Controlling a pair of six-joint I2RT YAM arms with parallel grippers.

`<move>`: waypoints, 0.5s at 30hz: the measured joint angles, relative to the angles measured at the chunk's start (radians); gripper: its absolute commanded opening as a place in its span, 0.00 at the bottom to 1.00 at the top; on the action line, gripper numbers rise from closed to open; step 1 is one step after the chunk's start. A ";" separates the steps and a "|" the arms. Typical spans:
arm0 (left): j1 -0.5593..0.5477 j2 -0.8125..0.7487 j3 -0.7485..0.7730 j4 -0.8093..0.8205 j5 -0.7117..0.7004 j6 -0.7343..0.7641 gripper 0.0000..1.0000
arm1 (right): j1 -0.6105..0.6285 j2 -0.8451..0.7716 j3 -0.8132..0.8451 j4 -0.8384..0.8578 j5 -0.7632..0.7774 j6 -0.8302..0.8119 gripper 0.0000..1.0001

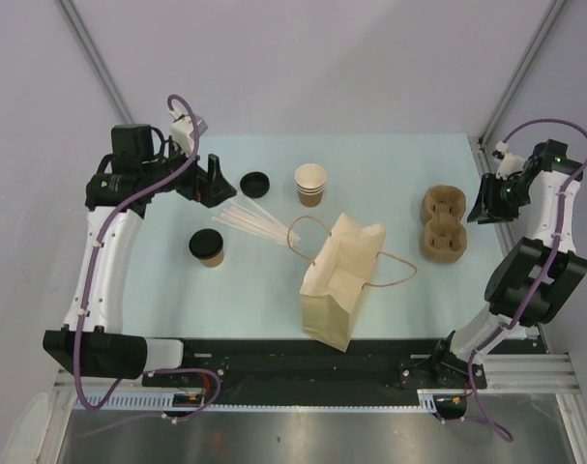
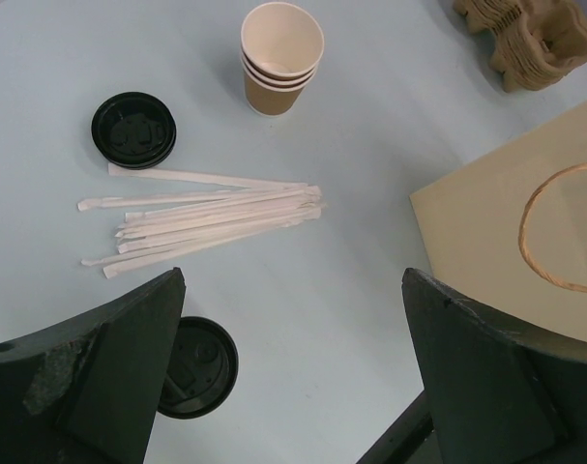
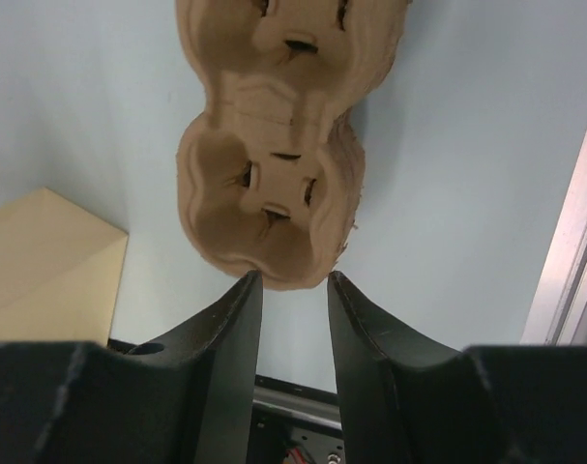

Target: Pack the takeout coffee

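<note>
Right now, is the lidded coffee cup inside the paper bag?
No, the lidded coffee cup stands on the table, well apart from the paper bag.

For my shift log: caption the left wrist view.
Open left gripper near wrapped straws; takeout coffee half hidden behind it; loose lid, stacked cups beyond.

Pale blue worktop (image 1: 390,164). At left, a takeout coffee (image 1: 207,247), upright, black lid on. Just beside it, toward the middle, a fan of paper-wrapped straws (image 1: 252,222) lying flat. Farther back, a loose black lid (image 1: 255,184) and a stack of lidless cups (image 1: 310,184), mouths up. At front middle, a brown paper bag (image 1: 339,280) with cord handles. At right, a pulp cup carrier (image 1: 443,224), near one handle.
</note>
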 measured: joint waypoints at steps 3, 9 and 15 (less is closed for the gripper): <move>0.000 0.000 -0.015 0.010 0.000 0.000 1.00 | 0.004 0.038 -0.001 0.036 0.021 0.002 0.36; 0.000 0.002 -0.031 0.013 0.000 0.000 0.99 | 0.042 0.112 -0.006 0.116 0.071 0.010 0.36; 0.000 0.002 -0.031 0.014 0.000 0.000 1.00 | 0.103 0.154 -0.012 0.163 0.117 0.009 0.36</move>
